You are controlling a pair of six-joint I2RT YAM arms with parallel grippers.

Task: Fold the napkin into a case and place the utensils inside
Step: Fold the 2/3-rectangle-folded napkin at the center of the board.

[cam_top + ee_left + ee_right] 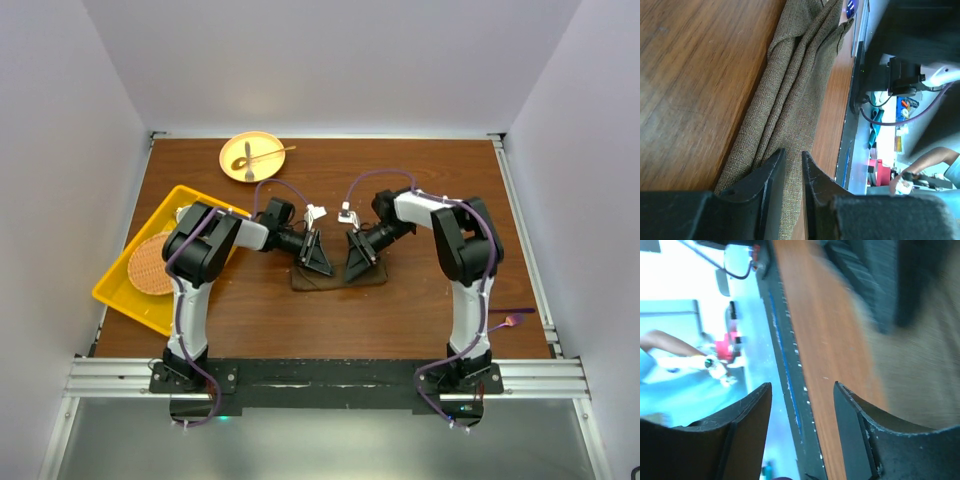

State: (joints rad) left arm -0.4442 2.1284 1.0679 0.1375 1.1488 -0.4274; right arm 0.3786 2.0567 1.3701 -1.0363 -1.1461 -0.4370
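Folded napkin (339,280) lies along 9-to-3 o'clock, under both arms.
Left end effector (318,266) narrow, pinch unclear; right end effector (358,270) wide, empty, higher.

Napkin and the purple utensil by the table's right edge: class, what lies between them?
In the top view, only bare wooden table and the right arm's white link separate the napkin from the purple utensil.
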